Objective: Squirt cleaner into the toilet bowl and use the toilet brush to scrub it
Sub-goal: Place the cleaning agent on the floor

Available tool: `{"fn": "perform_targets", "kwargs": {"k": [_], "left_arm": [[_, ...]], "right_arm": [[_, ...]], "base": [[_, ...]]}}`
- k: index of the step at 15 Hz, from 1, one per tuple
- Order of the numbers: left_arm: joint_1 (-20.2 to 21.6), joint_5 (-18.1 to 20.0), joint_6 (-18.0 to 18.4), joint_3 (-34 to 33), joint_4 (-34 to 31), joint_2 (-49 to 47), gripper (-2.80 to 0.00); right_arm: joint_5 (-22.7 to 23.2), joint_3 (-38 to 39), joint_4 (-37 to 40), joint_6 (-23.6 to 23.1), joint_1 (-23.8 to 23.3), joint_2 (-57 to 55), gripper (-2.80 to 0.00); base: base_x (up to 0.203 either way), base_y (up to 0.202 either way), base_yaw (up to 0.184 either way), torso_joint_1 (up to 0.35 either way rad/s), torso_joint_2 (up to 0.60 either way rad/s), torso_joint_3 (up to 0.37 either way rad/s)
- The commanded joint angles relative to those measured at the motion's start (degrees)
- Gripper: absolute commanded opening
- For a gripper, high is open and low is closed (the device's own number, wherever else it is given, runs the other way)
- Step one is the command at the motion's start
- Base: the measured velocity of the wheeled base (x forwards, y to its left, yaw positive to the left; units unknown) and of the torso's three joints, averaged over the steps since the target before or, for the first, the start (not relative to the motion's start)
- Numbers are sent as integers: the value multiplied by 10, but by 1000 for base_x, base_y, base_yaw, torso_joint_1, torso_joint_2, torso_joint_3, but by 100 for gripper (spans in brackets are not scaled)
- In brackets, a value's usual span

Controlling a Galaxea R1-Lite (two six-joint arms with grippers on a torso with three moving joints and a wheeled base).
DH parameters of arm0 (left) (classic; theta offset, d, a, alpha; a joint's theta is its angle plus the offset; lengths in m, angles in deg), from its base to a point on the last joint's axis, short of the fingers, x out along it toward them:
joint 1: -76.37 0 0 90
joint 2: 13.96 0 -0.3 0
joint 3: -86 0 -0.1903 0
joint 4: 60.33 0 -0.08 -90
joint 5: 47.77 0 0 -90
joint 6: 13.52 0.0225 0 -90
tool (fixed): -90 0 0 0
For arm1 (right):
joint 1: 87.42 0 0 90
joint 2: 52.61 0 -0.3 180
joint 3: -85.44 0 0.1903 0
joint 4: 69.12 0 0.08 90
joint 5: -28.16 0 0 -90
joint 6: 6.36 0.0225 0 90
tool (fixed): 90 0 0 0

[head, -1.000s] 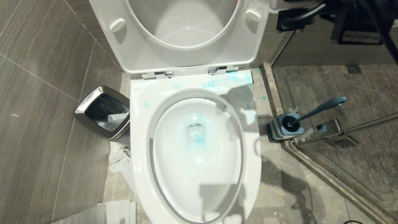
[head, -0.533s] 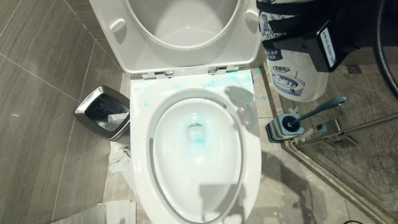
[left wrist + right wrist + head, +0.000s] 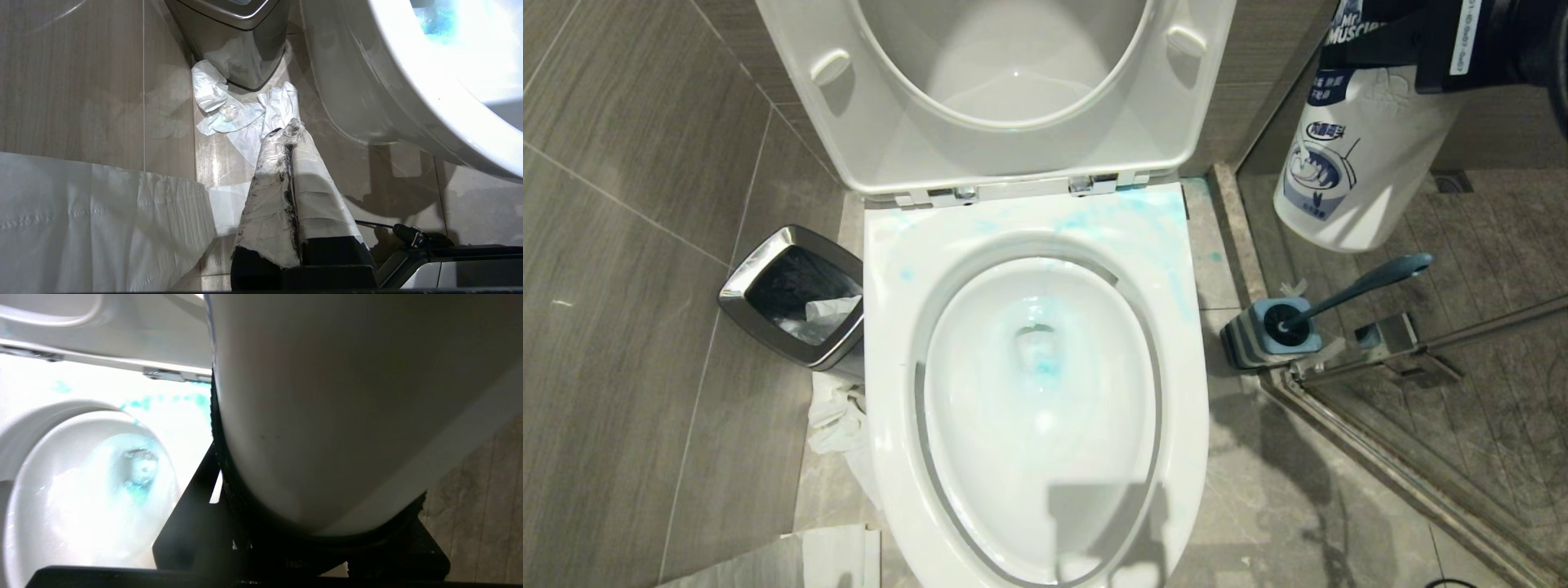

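Right of the toilet bowl (image 3: pixel 890 269), the cleaner (image 3: pixel 1356 163) hangs near-upright, base down.

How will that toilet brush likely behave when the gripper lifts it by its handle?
The toilet brush leans tilted in its holder, so the light-looking holder may tip or come along. The slim handle looks stiff, probably not floppy. Its smooth, rounded end could slip between the fingers.

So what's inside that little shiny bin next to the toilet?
The bin has a dark liner and a crumpled piece of white paper near one corner. Anything deeper is hidden by its rim and shadow. More white paper lies on the floor beside it.
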Motion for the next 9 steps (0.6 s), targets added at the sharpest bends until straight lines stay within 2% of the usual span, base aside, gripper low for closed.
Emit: {"fn": "perform_targets", "kwargs": {"k": [1,4,6,9], "left_arm": [[0,0,0,0,0,-1,-280],[0,0,0,0,0,-1,-280],[0,0,0,0,0,-1,-280],[0,0,0,0,0,-1,-280]], "right_arm": [[9,62,-74,-22,-38,4,-280],[75,156,-206,-75,-86,8,-280],[94,214,-305,-85,-113,1,-280],[140,296,-504,-88,-162,-20,-280]], "base": [[0,0,0,0,0,0],[0,0,0,0,0,0],[0,0,0,0,0,0],[0,0,0,0,0,0]]}}
